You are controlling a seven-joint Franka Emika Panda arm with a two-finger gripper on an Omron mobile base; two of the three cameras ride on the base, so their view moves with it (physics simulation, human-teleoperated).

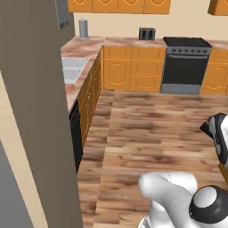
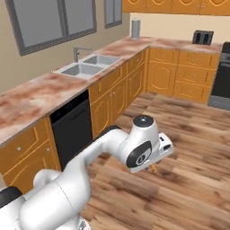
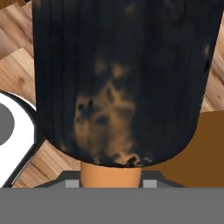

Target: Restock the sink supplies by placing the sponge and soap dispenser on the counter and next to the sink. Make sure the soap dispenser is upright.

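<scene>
The robot's white arm (image 2: 112, 148) bends over the wooden floor (image 2: 188, 148). Its gripper (image 2: 155, 167) points down, high above the floor. Right in front of the hand camera is a big dark thing with an orange neck (image 3: 118, 78), the soap dispenser. It sits tight at the hand, but I cannot tell if the fingers pinch it. Farther off to the left, the counter (image 2: 40, 96) runs along the wall. The sink (image 2: 87, 66) sits in it, under the window (image 2: 49, 20).
</scene>
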